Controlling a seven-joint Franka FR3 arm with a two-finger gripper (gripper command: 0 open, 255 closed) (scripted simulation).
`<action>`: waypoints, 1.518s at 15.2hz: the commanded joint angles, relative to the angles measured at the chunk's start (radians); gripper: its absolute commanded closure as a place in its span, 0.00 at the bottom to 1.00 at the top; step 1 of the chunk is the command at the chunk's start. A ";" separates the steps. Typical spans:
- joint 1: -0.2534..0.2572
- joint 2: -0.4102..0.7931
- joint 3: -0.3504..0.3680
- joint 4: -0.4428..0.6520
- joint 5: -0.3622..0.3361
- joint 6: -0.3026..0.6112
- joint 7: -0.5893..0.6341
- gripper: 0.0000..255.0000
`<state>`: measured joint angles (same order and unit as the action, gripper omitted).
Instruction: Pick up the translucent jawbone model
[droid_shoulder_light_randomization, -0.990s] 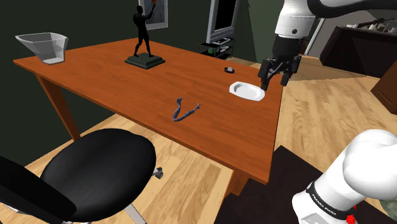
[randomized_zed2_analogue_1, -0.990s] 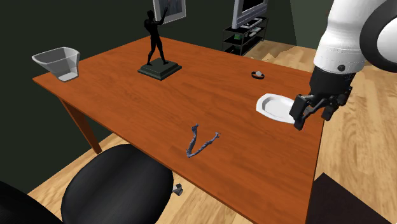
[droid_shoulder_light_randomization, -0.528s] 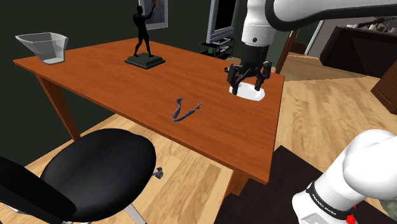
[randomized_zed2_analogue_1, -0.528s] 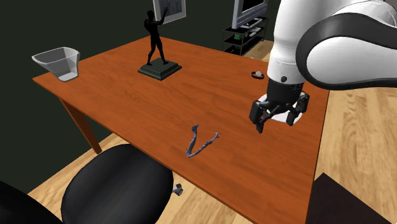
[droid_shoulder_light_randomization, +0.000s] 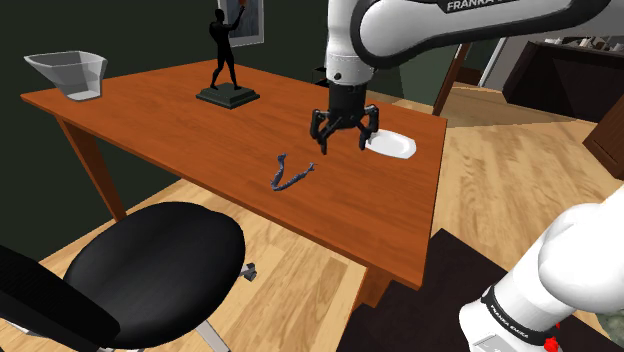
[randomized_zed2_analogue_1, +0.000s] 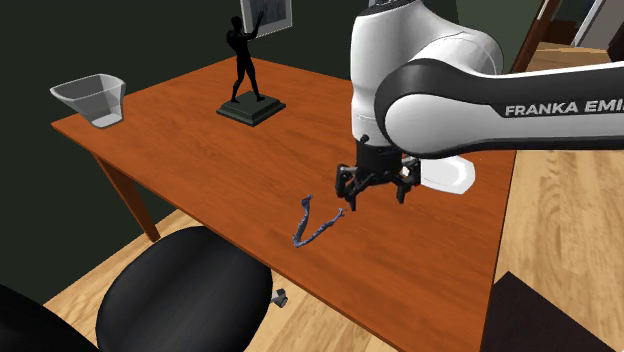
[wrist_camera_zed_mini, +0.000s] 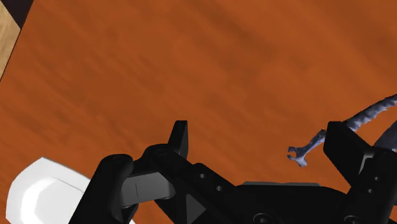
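The gripper (droid_shoulder_light_randomization: 344, 143) has swung off the white dish (droid_shoulder_light_randomization: 392, 144) and now hovers, spread apart and empty, beside the bluish jawbone (droid_shoulder_light_randomization: 290, 175) near the tabletop's (droid_shoulder_light_randomization: 150, 100) long edge.

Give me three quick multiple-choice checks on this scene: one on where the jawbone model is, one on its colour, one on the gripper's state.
1. Where is the jawbone model?
A. clasped between the fingers
B. lying on the brown table, apart from the gripper
C. hanging over the table's edge

2. What colour is it?
A. red
B. bluish grey
C. green

3. How do the gripper's fingers stand?
A. open, holding nothing
B. shut on the jawbone model
C. shut on nothing

Answers:
1 B: it lies on bare tabletop to the shoulder view's lower left of the gripper.
2 B: its thin curved arms show bluish grey against the table.
3 A: in the wrist view the fingers stand apart and clasp nothing.
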<state>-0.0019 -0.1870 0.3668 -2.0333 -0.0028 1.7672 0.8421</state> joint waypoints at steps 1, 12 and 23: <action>0.002 0.094 0.029 0.068 -0.035 0.017 0.078 0.00; 0.110 0.562 0.052 0.523 -0.247 -0.042 0.394 0.00; 0.107 0.580 0.046 0.444 -0.258 0.052 0.410 1.00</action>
<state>0.1056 0.3928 0.4126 -1.5884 -0.2609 1.8180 1.2518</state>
